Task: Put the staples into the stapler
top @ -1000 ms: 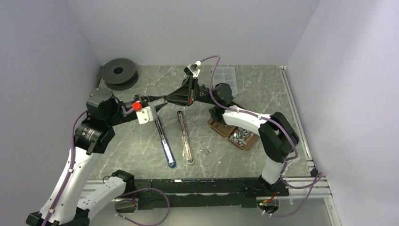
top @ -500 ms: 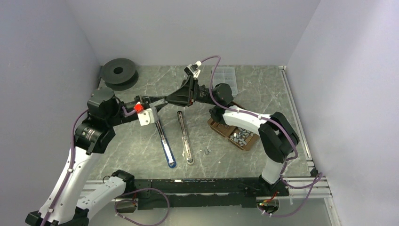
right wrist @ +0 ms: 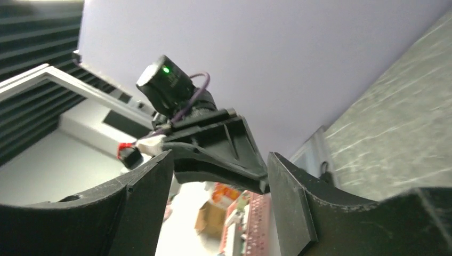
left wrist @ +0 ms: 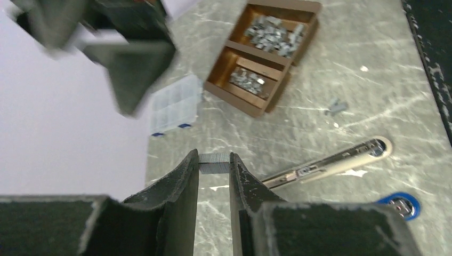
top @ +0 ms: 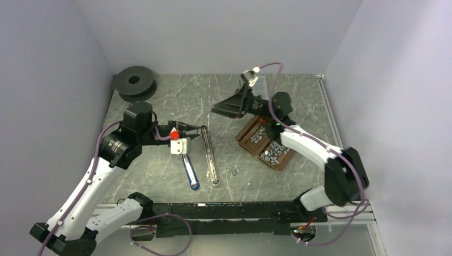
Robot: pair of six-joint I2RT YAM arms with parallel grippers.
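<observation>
Pinching one staple strip (left wrist: 214, 163) in left claw (left wrist: 213, 157), right claw (right wrist: 219, 160) spread empty, one two-compartment tray (left wrist: 234, 103) holding staples (left wrist: 274, 32)

stapler parts (top: 209, 154): 2
brown tray (left wrist: 234, 101): 1, two compartments
staples (left wrist: 274, 34): too many to count
black spool (top: 145, 79): 1
clear box (left wrist: 173, 104): 1

The stapler's blue arm (left wrist: 401, 205) lies partly hidden behind the left claw (left wrist: 213, 160)
</observation>
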